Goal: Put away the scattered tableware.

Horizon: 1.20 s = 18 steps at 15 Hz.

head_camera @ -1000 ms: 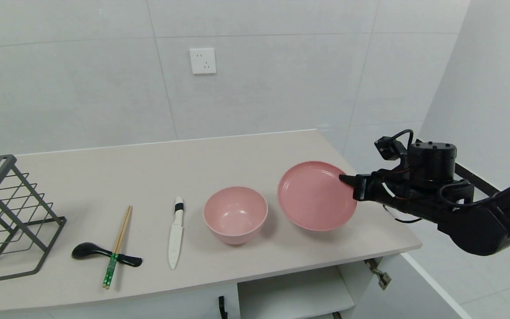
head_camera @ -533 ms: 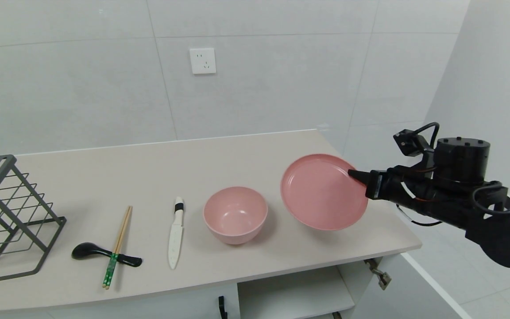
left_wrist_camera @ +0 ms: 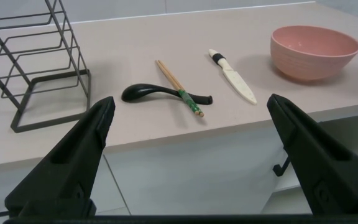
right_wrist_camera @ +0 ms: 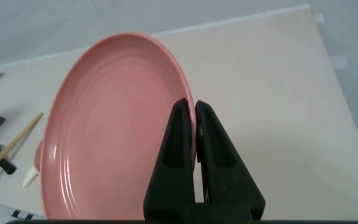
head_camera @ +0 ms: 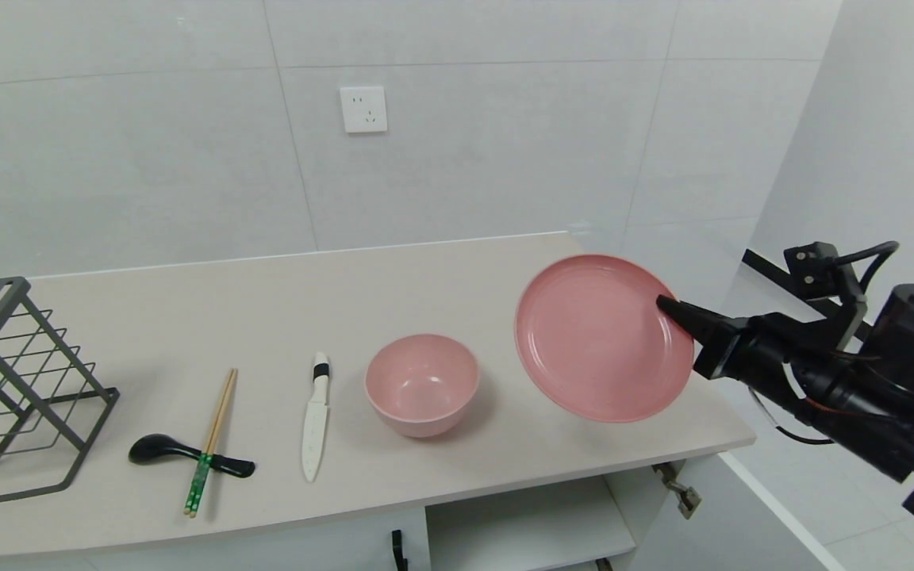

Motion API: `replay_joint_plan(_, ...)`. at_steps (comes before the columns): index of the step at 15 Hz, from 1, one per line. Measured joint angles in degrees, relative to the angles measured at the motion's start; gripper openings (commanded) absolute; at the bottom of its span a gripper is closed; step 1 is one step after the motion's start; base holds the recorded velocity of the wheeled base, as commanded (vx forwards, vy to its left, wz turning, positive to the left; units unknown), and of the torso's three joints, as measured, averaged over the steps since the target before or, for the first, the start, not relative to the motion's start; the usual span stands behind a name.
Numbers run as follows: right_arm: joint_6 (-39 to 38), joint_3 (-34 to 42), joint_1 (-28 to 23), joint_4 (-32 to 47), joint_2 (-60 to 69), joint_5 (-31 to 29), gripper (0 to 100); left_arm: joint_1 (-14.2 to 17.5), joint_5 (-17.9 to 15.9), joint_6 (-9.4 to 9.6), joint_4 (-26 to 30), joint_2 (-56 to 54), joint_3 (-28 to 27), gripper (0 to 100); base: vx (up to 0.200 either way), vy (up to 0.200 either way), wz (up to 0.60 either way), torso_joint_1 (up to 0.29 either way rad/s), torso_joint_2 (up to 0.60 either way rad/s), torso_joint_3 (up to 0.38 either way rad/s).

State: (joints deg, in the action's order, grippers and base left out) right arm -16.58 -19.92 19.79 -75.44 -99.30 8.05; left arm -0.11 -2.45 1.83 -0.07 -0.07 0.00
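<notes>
A: What do we see, biggest first?

B: The pale counter (head_camera: 362,293) runs across our head view. Our right arm comes in low from 3 o'clock, past the counter's right end, stretched almost level toward 9 o'clock. The right gripper (head_camera: 667,308) has its fingers (right_wrist_camera: 179,143) pressed together on the rim of the pink plate (head_camera: 596,337), pinching it at the plate's own 3 o'clock edge.

A: Where does that put the plate?

B: We hold it off the counter, above the right end. It is tipped up steeply, with its ringed face turned toward 9 o'clock and toward us. Its shadow lies on the counter beneath it.

A: And our left gripper?

B: The left gripper (left_wrist_camera: 189,102) hangs before the counter's near edge, about level with it. Its fingers are spread wide and touch none of the things.

A: What about the rest?

B: The dark wire rack (head_camera: 5,381) stands at the counter's 9 o'clock end. The pink bowl (head_camera: 422,384) sits upright near the plate, at its 9 o'clock side and apart from it, and we see its smooth inside. Farther toward 9 o'clock lies the white knife (head_camera: 315,416), its tip toward 6 o'clock and a black band on the handle. Next come the wooden chopsticks (head_camera: 209,440), side by side across the handle of the black spoon (head_camera: 179,454).

A: Is there any writing?

B: The chopsticks' green ends, toward 6 o'clock, carry small marks that we cannot read.
</notes>
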Motion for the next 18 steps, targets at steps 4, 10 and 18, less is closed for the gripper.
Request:
replay_joint_plan(4, -0.2, 4.3, 1.3, -7.7, 0.7, 0.0, 0, 0.0, -0.1, -1.12, 0.0, 0.0, 0.0, 100, 0.0, 0.0, 0.0, 0.0, 0.0, 0.0)
replay_joint_plan(10, 0.0, 4.8, 2.0, -9.7, 0.5, 0.2, 0, 0.0, -0.3, -1.15, -12.5, 0.0, -1.8, 100, 0.0, 0.0, 0.0, 0.0, 0.0, 0.0)
replay_joint_plan(18, 0.5, 4.0, -4.5, -9.7, -3.4, 0.2, 0, -3.4, -5.4, -3.9, 5.5, 11.6, -23.8, 100, 0.0, 0.0, 0.0, 0.0, 0.0, 0.0)
